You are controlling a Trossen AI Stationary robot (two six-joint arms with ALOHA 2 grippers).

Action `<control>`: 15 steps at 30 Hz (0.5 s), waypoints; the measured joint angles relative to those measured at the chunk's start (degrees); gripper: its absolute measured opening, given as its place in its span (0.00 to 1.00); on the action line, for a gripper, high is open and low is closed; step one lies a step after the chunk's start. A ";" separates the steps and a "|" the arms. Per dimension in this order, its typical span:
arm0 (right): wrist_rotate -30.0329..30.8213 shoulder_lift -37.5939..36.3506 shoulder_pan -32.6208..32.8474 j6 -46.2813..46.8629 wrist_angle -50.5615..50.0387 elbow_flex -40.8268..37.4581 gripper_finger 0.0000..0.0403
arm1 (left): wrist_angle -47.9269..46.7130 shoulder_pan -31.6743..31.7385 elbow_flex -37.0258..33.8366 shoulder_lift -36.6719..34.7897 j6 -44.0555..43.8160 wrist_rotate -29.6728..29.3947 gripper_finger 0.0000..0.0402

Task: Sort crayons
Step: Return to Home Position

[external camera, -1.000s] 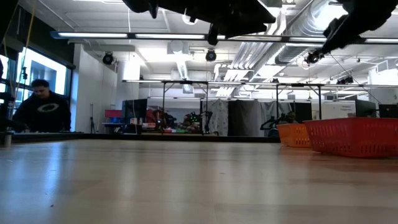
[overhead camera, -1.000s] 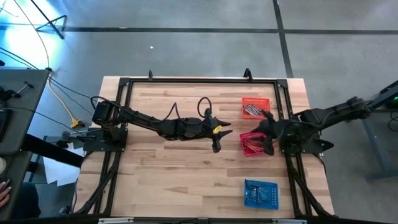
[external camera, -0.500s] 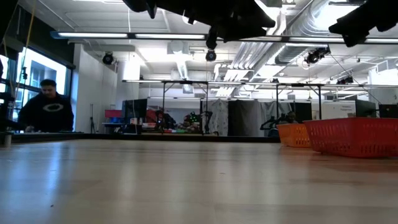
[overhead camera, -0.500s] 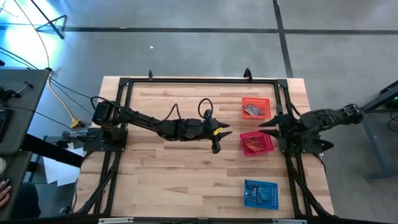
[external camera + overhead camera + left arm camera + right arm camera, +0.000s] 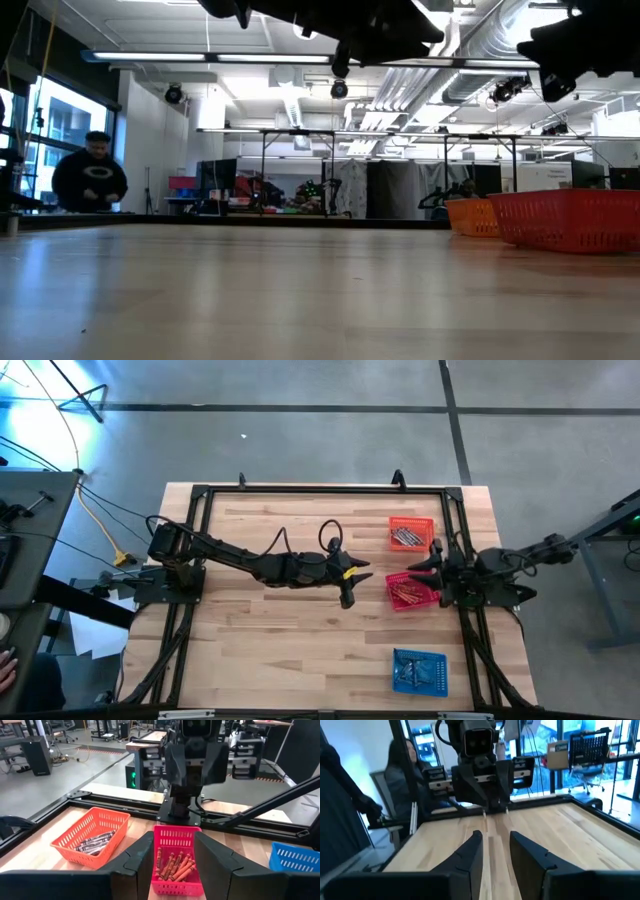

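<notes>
Grey crayons lie in the orange basket; they also show in the left wrist view. Orange and red crayons lie in the red basket, also seen in the left wrist view. Bluish sticks lie in the blue basket. My left gripper hangs open and empty above the table's middle, left of the red basket, pointing at it. My right gripper is open and empty at the red basket's right edge, pointing toward the left arm.
All three baskets stand on the wooden table along its right side. A black frame runs around the table's edges. The table's left and near parts are bare wood. A person moves in the room behind.
My right gripper has turned and risen a little at the red basket's right rim. The person in the background has walked to the right.
</notes>
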 joint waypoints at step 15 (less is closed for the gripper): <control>-0.09 0.02 0.00 0.05 10.67 -7.82 0.23 | -0.39 0.02 0.00 0.00 0.05 0.00 0.32</control>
